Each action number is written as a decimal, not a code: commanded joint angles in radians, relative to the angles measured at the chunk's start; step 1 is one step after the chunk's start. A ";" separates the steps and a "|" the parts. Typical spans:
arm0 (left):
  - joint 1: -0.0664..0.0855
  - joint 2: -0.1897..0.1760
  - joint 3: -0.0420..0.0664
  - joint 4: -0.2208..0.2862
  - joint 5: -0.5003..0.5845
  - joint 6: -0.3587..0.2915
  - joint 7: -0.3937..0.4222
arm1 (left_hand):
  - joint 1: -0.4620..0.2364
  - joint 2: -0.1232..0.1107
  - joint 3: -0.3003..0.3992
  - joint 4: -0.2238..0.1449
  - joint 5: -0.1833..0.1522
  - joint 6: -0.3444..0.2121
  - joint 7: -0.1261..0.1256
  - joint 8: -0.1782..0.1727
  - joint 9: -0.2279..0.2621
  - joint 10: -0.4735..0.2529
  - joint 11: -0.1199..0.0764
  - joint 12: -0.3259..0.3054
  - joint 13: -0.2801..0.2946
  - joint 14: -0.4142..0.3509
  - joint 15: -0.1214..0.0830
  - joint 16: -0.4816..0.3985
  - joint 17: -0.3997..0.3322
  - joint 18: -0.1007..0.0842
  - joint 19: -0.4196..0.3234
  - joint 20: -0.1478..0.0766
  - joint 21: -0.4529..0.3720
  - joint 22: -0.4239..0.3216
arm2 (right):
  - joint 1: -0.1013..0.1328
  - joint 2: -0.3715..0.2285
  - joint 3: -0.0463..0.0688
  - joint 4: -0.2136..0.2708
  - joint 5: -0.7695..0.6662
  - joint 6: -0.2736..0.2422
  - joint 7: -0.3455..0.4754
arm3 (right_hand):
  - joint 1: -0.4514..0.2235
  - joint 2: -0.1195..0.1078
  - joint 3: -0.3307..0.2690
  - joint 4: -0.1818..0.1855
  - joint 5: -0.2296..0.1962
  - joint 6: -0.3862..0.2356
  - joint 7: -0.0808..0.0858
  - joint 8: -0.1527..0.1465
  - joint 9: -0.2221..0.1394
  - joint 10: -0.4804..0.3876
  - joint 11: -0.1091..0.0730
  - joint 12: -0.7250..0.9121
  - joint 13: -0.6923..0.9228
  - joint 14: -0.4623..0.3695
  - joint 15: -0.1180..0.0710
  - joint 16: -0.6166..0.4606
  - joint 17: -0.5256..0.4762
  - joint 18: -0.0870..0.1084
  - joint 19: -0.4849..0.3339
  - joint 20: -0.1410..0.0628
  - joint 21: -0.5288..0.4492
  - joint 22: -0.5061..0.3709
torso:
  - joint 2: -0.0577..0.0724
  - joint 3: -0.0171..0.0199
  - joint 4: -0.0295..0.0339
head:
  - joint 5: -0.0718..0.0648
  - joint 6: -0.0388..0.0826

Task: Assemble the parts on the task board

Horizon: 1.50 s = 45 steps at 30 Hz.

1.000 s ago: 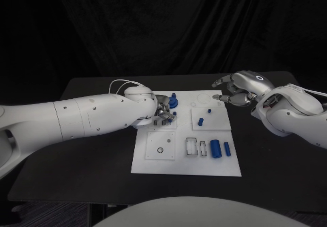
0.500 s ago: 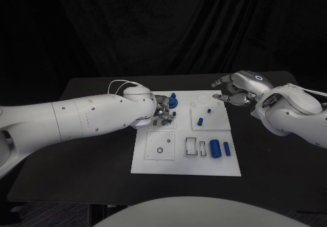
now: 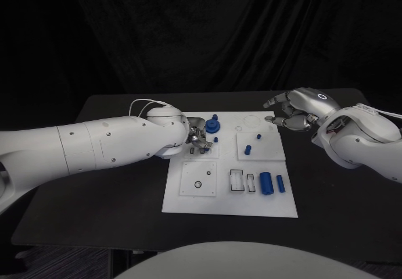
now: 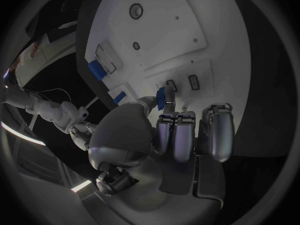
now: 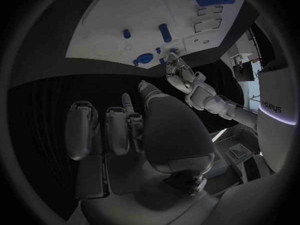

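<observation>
The left hand (image 3: 197, 135) pinches a small blue part (image 4: 160, 98) at its fingers' tips, long axis pointing down at the slots just beneath on the task board (image 3: 193, 200). Beyond, the right hand (image 3: 293, 112) hovers past the board's far corner, fingers curled on nothing, well apart from that part.

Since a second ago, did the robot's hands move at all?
Hardly. The left hand stays low over the task board, pinching a small blue part above the little slots. The right hand still hovers beyond the board's far right corner, holding nothing. The loose blue parts lie where they were.
</observation>
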 commanded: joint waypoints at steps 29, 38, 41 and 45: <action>-0.017 -0.046 0.001 0.036 0.000 -0.041 0.018 | -0.020 -0.016 0.048 -0.006 -0.005 0.013 0.000 -0.014 0.018 0.104 -0.009 0.003 0.261 0.104 -0.006 0.003 0.263 -0.008 0.000 -0.005 -0.006 0.033 | -0.004 -0.004 0.001 0.002 -0.003 0.026 -0.029 | 0.006 0.011 0.004 -0.011 0.021 0.008 -0.002 -0.011 -0.004 0.100 0.007 -0.002 0.258 0.066 0.007 -0.008 0.068 0.017 0.026 0.008 -0.011 0.199 | 0.000 -0.0003 0.0008 | 0.011 0.000; -0.036 -0.055 0.001 0.039 0.000 -0.074 0.021 | -0.020 -0.020 0.053 -0.009 -0.006 0.013 0.000 -0.016 0.020 0.104 -0.009 0.003 0.261 0.104 -0.006 0.003 0.263 -0.008 0.000 -0.005 -0.006 0.033 | -0.004 -0.011 0.001 0.005 -0.003 0.034 -0.033 | 0.008 0.012 0.007 -0.013 0.028 0.009 -0.002 -0.012 -0.005 0.097 0.007 -0.004 0.255 0.065 0.008 -0.011 0.065 0.018 0.024 0.009 -0.016 0.198 | 0.001 0.0002 0.0013 | 0.014 0.000; -0.039 -0.058 0.001 0.039 0.000 -0.080 0.022 | -0.020 -0.020 0.053 -0.009 -0.006 0.013 0.000 -0.016 0.020 0.104 -0.009 0.003 0.261 0.104 -0.006 0.003 0.263 -0.008 0.000 -0.005 -0.006 0.033 | -0.004 -0.012 0.001 0.005 -0.003 0.036 -0.034 | 0.008 0.012 0.007 -0.013 0.028 0.009 -0.002 -0.012 -0.005 0.097 0.007 -0.004 0.255 0.065 0.008 -0.011 0.065 0.018 0.024 0.009 -0.016 0.198 | 0.000 -0.0001 0.0010 | 0.014 0.000; -0.042 -0.062 0.001 0.040 0.000 -0.087 0.026 | -0.023 -0.022 0.056 -0.009 -0.009 0.013 0.000 -0.018 0.023 0.104 -0.009 0.003 0.261 0.104 -0.006 0.003 0.263 -0.008 0.000 -0.004 -0.007 0.033 | -0.004 -0.013 0.001 0.005 -0.003 0.040 -0.036 | 0.008 0.012 0.008 -0.014 0.032 0.009 -0.002 -0.013 -0.005 0.096 0.007 -0.005 0.255 0.064 0.008 -0.013 0.062 0.019 0.023 0.009 -0.018 0.197 | 0.001 -0.0010 0.0008 | 0.014 0.000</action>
